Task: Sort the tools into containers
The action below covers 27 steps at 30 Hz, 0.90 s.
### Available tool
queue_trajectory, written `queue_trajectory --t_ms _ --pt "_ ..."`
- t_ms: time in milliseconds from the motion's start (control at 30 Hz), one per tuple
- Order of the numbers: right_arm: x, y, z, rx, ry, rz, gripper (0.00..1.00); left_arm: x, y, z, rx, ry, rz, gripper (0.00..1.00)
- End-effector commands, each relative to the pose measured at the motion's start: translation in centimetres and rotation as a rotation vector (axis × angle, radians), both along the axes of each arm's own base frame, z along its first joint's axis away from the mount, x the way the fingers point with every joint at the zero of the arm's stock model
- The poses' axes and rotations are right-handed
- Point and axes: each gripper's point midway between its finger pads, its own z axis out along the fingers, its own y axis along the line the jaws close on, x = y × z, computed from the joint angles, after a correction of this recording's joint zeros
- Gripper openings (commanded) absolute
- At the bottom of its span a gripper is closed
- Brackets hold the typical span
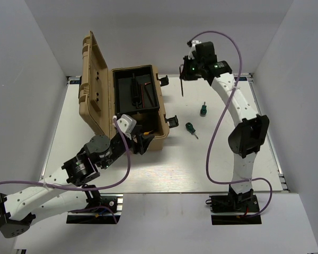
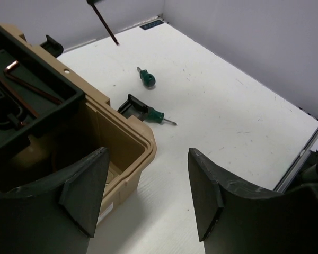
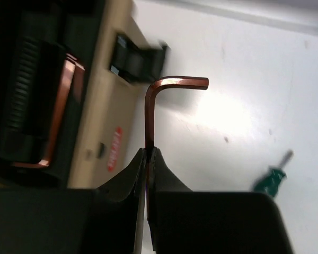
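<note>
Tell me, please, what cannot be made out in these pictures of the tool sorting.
- Toolbox bottom: left wrist view, shadowed under the tray and behind a finger of the left gripper; contents unclear.
- Held hex key: right wrist view, lower shaft hidden inside the shut right gripper; left wrist view, cut by the top edge.
- Screwdriver: right wrist view, blurred and small.

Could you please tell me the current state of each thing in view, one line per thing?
toolbox: lid open.
right gripper: shut on a hex key.
held hex key: clamped partway along its shaft, raised off the table.
second hex key: lying in the toolbox.
left gripper: open, empty.
far screwdriver: lying on the table.
near screwdriver: lying on the table.
</note>
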Motion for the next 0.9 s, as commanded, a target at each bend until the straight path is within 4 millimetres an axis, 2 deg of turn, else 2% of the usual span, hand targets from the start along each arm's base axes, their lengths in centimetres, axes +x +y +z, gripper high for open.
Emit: queue_trajectory --t_ms 0,33,67,133,167,233,267,400,433,500,533,600,700,733,767,867 --pt "0.3 3.9 9.3 0.196 -0.250 0.137 0.00 -0.4 0.1 3.0 -0.037 -0.071 -0.027 0.71" --pt "0.6 4.6 10.2 0.246 -0.253 0.138 0.00 -0.4 0.1 3.4 -0.045 -0.076 -0.026 0.72" --pt "0.2 5.9 10.7 0.290 -0.247 0.192 0.00 -0.4 0.1 3.4 -0.039 -0.083 -0.026 0.72" --pt "1.0 7.5 11.6 0.368 -0.263 0.210 0.00 -0.3 -0.1 3.9 -0.046 -0.087 -0.026 0.72" --pt "0.7 9.1 11.6 0.412 -0.258 0.269 0.00 -0.1 -0.3 3.6 -0.038 -0.082 -0.026 0.72" --pt "0.7 10.7 10.5 0.482 -0.188 0.299 0.00 0.3 -0.6 3.6 -0.027 -0.085 -0.017 0.72" --pt "0.5 11.3 10.6 0.501 -0.187 0.322 0.00 0.3 -0.6 3.6 -0.027 -0.086 -0.017 0.72" --pt "0.9 13.3 8.6 0.540 -0.144 0.341 0.00 0.7 -1.1 3.3 -0.016 -0.079 -0.009 0.73" --pt "1.3 13.8 7.0 0.536 -0.119 0.339 0.00 0.7 -1.1 3.3 -0.016 -0.079 -0.009 0.73" --pt "1.2 14.6 6.0 0.535 -0.112 0.352 0.00 0.8 -1.3 3.1 -0.015 -0.068 -0.009 0.73" --pt "1.5 14.9 4.4 0.527 -0.086 0.351 0.00 0.8 -1.3 3.1 -0.015 -0.068 -0.009 0.73" --pt "1.3 15.7 2.8 0.512 -0.070 0.367 0.00 0.8 -1.3 3.5 -0.023 -0.073 -0.008 0.73" --pt "0.9 15.9 1.7 0.491 -0.054 0.385 0.01 1.2 -1.6 3.3 -0.017 -0.059 0.002 0.73" --pt "0.6 16.0 1.5 0.479 -0.051 0.390 0.09 1.3 -1.8 3.5 -0.017 -0.059 0.002 0.75" --pt "0.5 15.8 1.6 0.473 -0.055 0.392 0.26 1.8 -2.3 2.6 0.014 -0.041 0.010 0.77" --pt "-0.4 15.6 1.4 0.456 -0.043 0.405 0.36 2.3 -3.6 2.6 0.044 -0.022 0.001 0.78"
